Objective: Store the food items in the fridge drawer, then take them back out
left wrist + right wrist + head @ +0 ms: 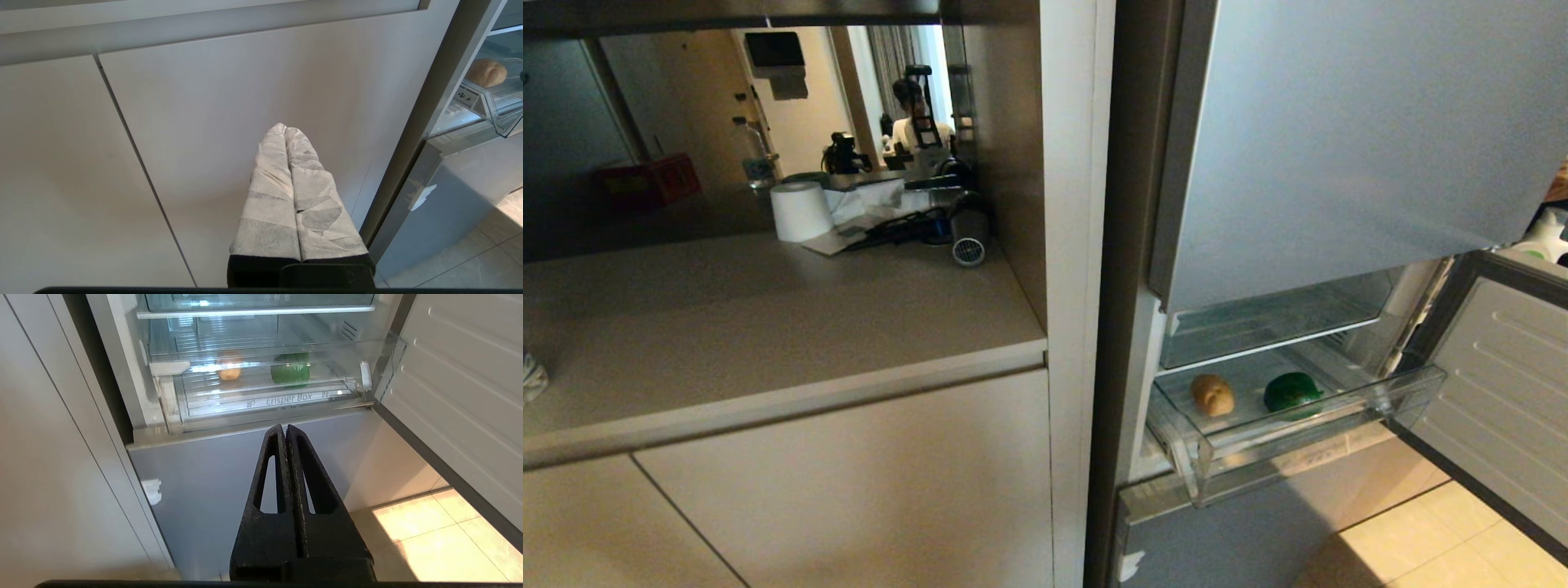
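Lettering reading "Crisper Box" ran along the front wall of the see-through pull-out fridge drawer (261, 396), the only writing legible anywhere. That drawer stood pulled out from the middle section of the matte blue-grey fridge (1339, 122), below its tall top door and above its lowest panel (245, 477). Inside the drawer lay the oblong tan-brown potato (1213, 394) and, beside it but apart, the glossy dark green bell pepper (1292, 393), the potato nearer the drawer's hinge-free side next to the pale cabinet. The ribbed white inner face of the open middle door (1503, 392) swung out past the pepper's end of the drawer.

The right gripper (285, 430), black with slotted fingers, had its fingers pressed together and held nothing; it hung in front of the lowest panel, just under the drawer's front and not touching it. The left gripper (285, 130), wrapped in pale grey tape, was likewise closed and empty, facing the flat beige cabinet door (204, 122) to the side of the drawer.

Further from the drawer, on the beige countertop (768, 327) over that cabinet, sat a white paper roll (800, 211) and a dark hair dryer (956, 229).
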### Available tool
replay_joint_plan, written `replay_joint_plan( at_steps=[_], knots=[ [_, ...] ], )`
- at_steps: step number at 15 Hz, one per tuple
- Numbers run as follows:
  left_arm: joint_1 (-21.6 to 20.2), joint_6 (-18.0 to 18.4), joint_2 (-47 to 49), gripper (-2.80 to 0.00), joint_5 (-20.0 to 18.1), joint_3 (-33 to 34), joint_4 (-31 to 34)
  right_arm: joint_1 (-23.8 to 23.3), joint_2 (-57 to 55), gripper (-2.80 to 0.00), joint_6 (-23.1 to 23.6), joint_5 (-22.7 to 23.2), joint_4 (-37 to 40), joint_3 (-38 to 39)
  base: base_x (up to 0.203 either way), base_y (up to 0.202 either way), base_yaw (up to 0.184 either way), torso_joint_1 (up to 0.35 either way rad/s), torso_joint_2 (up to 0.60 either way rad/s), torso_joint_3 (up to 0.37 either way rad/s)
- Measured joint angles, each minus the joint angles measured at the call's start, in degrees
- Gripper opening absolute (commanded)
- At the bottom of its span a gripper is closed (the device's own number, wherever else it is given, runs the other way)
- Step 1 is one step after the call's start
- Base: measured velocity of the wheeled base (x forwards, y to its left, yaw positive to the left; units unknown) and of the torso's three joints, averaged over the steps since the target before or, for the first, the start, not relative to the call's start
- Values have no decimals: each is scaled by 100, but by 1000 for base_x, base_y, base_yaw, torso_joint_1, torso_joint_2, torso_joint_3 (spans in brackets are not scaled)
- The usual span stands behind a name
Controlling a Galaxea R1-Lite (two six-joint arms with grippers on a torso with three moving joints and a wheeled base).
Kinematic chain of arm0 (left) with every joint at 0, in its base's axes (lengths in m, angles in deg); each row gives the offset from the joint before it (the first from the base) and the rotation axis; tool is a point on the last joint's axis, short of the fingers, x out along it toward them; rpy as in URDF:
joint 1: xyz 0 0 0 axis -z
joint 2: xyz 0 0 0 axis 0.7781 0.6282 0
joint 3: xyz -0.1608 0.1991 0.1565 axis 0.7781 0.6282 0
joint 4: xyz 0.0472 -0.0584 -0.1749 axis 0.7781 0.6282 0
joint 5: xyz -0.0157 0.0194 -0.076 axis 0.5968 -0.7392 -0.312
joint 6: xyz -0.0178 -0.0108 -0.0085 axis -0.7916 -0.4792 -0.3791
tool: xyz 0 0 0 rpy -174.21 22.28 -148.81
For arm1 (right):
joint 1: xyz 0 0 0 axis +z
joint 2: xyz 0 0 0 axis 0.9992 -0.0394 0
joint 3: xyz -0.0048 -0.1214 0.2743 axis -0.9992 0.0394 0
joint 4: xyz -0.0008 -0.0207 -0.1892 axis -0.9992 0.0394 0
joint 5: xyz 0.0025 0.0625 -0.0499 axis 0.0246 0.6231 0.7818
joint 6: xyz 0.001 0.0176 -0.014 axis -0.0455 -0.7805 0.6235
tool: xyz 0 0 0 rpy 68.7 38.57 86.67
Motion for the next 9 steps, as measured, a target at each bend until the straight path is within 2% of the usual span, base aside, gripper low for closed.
replay_joint_plan(
  at_steps=[4, 9],
  knots=[
    [0, 0, 0, -280, 0, 0, 1, -5, -567, -280, -187, 15, 352, -903, 0, 0, 0, 0, 0, 0],
    [0, 0, 0, -280, 0, 0, 0, -6, -3067, -280, -879, 309, 622, -2119, 0, 0, 0, 0, 0, 0]
  ],
)
